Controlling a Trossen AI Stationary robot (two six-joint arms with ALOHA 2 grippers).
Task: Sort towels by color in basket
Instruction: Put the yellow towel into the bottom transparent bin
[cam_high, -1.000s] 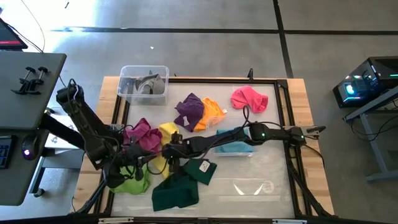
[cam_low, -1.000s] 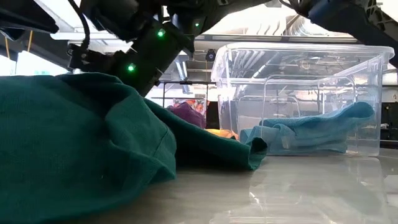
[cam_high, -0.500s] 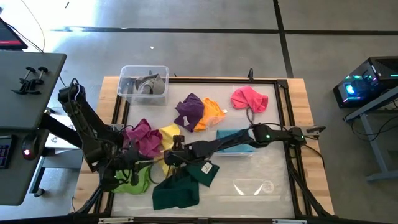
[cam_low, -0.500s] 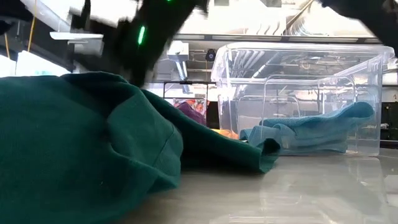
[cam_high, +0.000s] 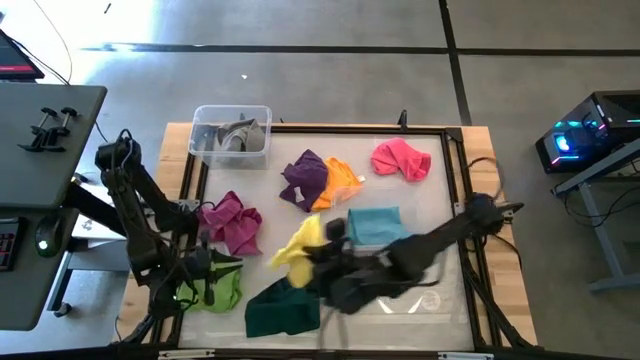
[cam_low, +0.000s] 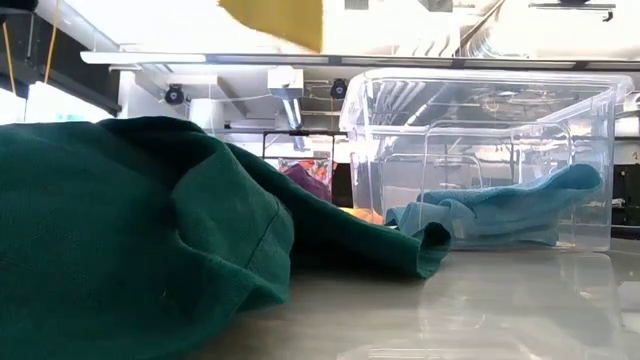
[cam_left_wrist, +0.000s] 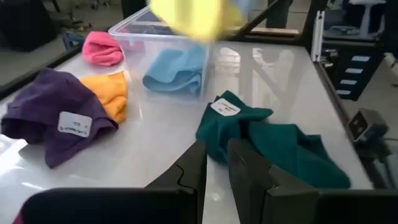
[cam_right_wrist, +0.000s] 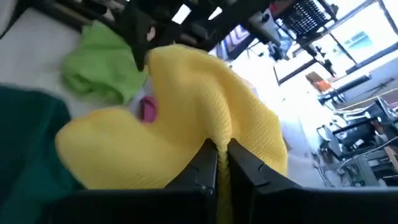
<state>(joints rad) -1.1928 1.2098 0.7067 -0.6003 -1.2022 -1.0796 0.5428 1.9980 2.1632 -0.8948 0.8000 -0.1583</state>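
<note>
My right gripper (cam_right_wrist: 222, 158) is shut on the yellow towel (cam_high: 298, 246), held up over the table's middle. The dark green towel (cam_high: 283, 306) lies on the table below and nearer. My left gripper (cam_left_wrist: 216, 163) hovers at the near left, fingers a narrow gap apart with nothing between them, beside the lime green towel (cam_high: 216, 291). The magenta towel (cam_high: 231, 221), purple towel (cam_high: 304, 178), orange towel (cam_high: 344, 184) and pink towel (cam_high: 400, 158) lie crumpled on the table. The light blue towel (cam_high: 375, 224) lies in a clear box (cam_low: 480, 110). The grey towel (cam_high: 236, 134) is in a clear bin. My right gripper pinches a raised fold of the yellow towel (cam_right_wrist: 219, 127) between its two fingers. The towel is lifted clear of the table and hangs slack around and below the fingers; its lower edge (cam_low: 275, 22) shows high in the low view.
The clear bin (cam_high: 232, 112) with the grey towel stands at the far left corner. A raised frame (cam_high: 455, 160) borders the work area. Bare table lies at the near right (cam_high: 410, 300).
My right gripper has shut on the yellow towel where it lay beside the magenta one. It has lifted the towel clear and carried it toward the table's right. The dark green towel's near fold has shifted a little.
</note>
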